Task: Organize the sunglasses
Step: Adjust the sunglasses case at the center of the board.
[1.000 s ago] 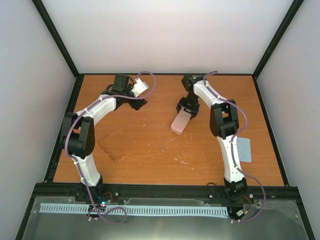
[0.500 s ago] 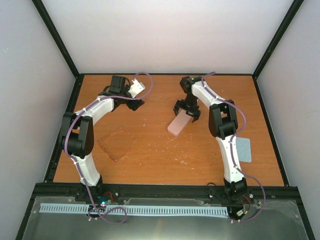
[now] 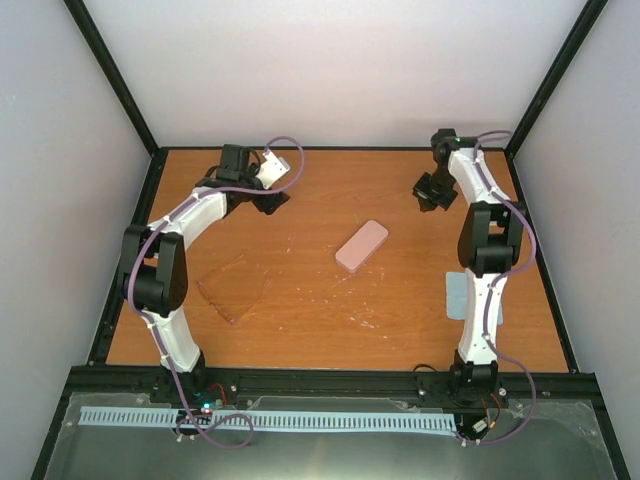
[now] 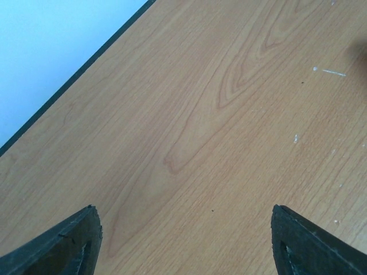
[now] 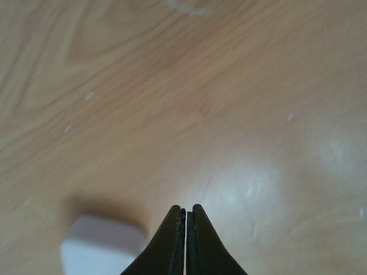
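Starting at the right gripper, we see its two dark fingers pressed flat together with nothing between them. It hangs over bare wood near the far right corner of the table. A pale blurred shape sits at the lower left of the wrist view, and it is the pink case. The left gripper stands spread wide and empty above the far left of the tabletop, close to its edge. The pale pink case lies flat at the table's centre, clear of both arms. Something flat and see-through rests on the wood at near left, just beside the left arm's elbow and well apart from either gripper. A light blue cloth lies at near right, partly hidden behind the right arm.
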